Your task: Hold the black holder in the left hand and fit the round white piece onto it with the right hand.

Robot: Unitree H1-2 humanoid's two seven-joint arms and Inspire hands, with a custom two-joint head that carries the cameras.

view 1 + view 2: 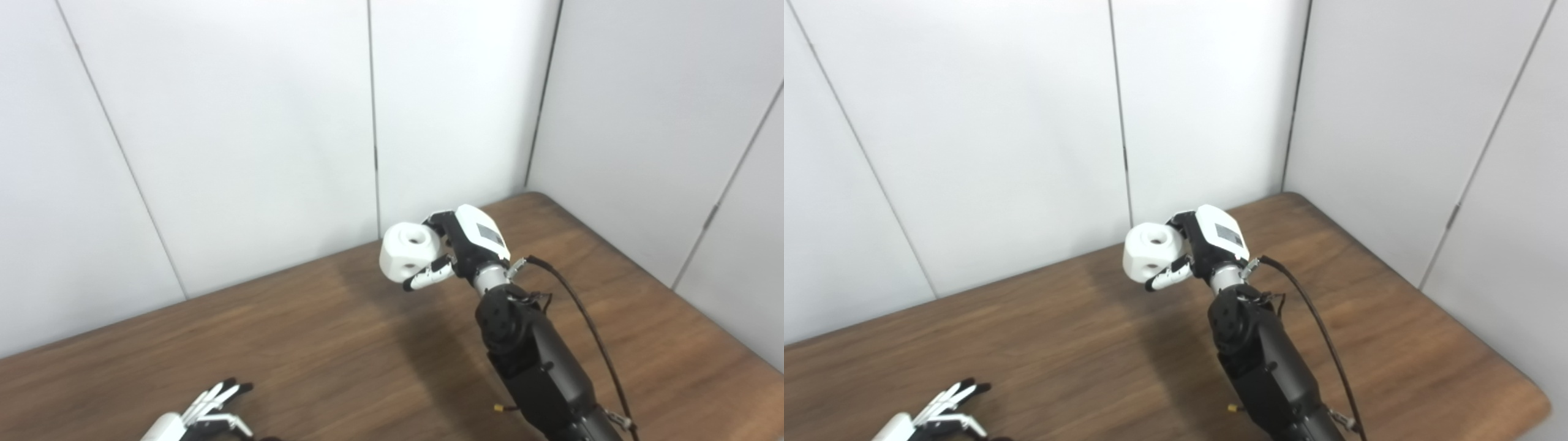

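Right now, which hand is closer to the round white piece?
Right. The right hand is shut on the round white piece, holding it up above the table. The left hand is far off at the bottom edge, fingers apart.

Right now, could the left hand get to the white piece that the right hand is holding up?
Probably yes: bare table lies between the left hand and the white piece, though the right hand holds it raised.

R hand (468, 242) raised, clenched; L hand (202, 413) low, splayed.
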